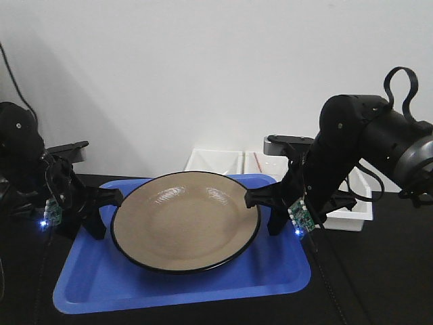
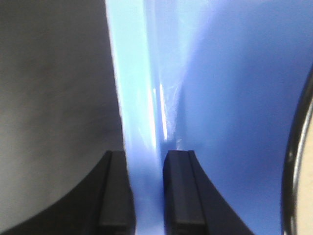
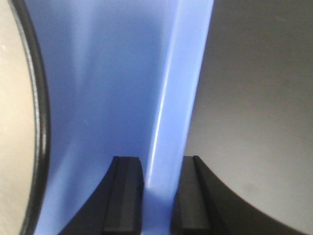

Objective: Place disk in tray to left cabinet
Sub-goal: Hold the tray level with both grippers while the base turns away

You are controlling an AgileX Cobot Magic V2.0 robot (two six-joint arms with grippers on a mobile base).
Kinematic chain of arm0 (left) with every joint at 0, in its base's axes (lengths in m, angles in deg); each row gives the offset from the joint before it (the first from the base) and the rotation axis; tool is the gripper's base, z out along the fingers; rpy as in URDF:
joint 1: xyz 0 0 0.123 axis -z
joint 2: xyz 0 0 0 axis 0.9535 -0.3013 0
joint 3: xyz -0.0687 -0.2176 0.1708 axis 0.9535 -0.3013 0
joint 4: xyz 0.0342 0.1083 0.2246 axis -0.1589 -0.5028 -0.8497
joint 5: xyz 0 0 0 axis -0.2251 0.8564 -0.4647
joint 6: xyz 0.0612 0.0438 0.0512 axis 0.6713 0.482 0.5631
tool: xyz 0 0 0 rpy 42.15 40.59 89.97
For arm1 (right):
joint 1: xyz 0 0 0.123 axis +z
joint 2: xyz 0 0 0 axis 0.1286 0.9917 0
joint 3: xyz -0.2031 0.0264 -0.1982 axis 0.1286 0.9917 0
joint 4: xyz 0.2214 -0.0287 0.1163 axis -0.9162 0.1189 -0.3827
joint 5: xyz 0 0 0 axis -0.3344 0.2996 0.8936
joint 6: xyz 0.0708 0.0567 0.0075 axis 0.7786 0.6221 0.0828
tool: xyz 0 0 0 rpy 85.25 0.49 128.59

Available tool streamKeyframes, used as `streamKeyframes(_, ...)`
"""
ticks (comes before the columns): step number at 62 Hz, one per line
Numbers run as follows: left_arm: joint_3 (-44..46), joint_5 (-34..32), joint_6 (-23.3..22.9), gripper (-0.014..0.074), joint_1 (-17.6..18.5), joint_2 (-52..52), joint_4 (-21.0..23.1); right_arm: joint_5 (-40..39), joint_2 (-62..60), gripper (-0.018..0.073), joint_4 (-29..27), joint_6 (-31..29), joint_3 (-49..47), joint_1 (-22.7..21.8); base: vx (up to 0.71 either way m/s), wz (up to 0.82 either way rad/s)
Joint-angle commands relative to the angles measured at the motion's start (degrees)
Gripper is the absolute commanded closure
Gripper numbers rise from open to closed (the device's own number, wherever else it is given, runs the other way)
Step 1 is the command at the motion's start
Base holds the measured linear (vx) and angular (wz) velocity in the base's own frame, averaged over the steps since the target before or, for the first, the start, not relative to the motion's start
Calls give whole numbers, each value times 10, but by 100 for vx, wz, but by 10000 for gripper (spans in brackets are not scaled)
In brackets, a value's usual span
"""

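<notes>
1. Left gripper (image 2: pixel 145 156): jaws nearly closed, pinching the tray (image 1: pixel 183 288) rim at its 9 o'clock side. Right gripper (image 3: pixel 161 161): same pinch at 3 o'clock.
2. Both holds sit on a thin, low rim. Risk: the smooth plastic slips from the grip if one arm lifts first or pulls outward.
3. Disk (image 1: pixel 186 220) lies loose at tray centre, reaching toward 12 o'clock. Risk: any tilt slides the glossy disk over the rim.
4. Bins (image 1: pixel 216 160) stand near, at 1 o'clock. Risk: the right arm strikes them when swinging.
5. Cabinet: not in view; shelf clearance cannot be judged.
</notes>
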Motion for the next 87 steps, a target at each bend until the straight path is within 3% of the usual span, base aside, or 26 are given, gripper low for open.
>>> streamKeyframes(1,21,-3,1,597,13,35,45,-5,-40,561,-39,-4,-22,6,-5,41)
streamKeyframes(87,21,-3,1,597,13,35,44,-4,-40,561,-39,-4,-22,6,-10,58)
